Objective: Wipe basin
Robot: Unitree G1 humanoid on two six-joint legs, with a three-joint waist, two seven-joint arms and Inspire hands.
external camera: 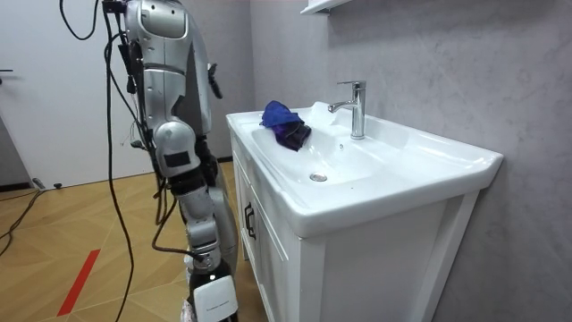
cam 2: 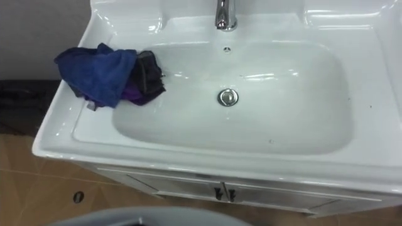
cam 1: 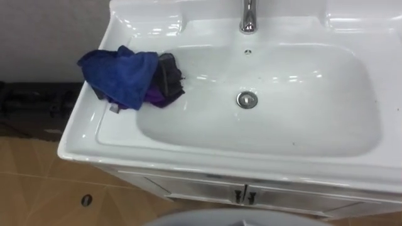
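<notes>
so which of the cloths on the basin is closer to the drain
The dark cloth, grey and purple, drooping over the bowl's left edge toward the drain; the blue cloth lies partly over it, farther out on the rim.

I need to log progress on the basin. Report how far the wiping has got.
Done: nothing that shows in the basin. In hand: nothing; the blue cloth lies bunched on the left rim, with no hand on it. Left: picking it up and wiping the whole bowl, so the job looks barely begun.
</notes>
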